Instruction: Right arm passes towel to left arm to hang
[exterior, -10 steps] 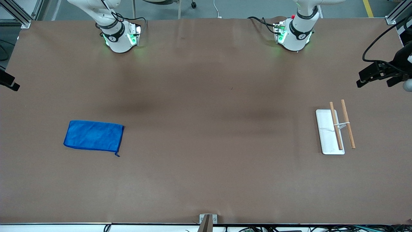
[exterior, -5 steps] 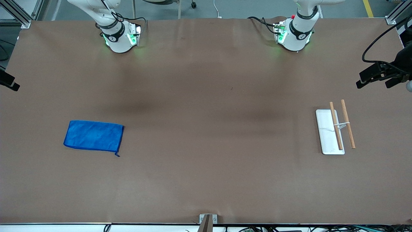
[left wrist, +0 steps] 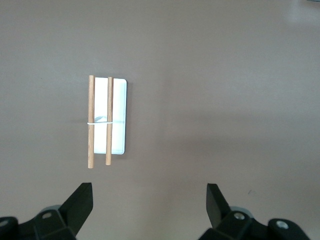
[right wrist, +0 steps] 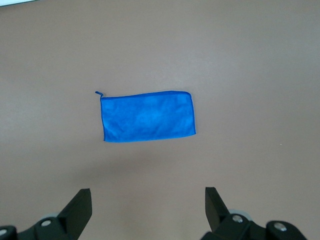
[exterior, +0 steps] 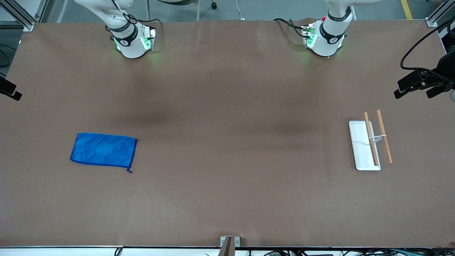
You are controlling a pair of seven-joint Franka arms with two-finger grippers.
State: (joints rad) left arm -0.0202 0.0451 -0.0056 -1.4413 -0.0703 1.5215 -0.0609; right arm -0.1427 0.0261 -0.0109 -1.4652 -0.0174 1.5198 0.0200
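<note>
Both wrist views alone show each tool released: left tool (left wrist: 149, 200) above rack (left wrist: 116, 117), right tool (right wrist: 148, 204) above towel (right wrist: 147, 116).

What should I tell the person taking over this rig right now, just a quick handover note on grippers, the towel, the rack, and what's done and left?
Right gripper: open, empty, high over the towel.
Left gripper: open, empty, high over the rack.
Towel: blue, folded flat on the table toward the right arm's end, loop at the corner nearer the front camera.
Rack: white base with two wooden rods, toward the left arm's end.
Done: nothing; towel untouched.
Left: right arm picks up the towel and passes it to the left arm, which hangs it on the rack.
</note>
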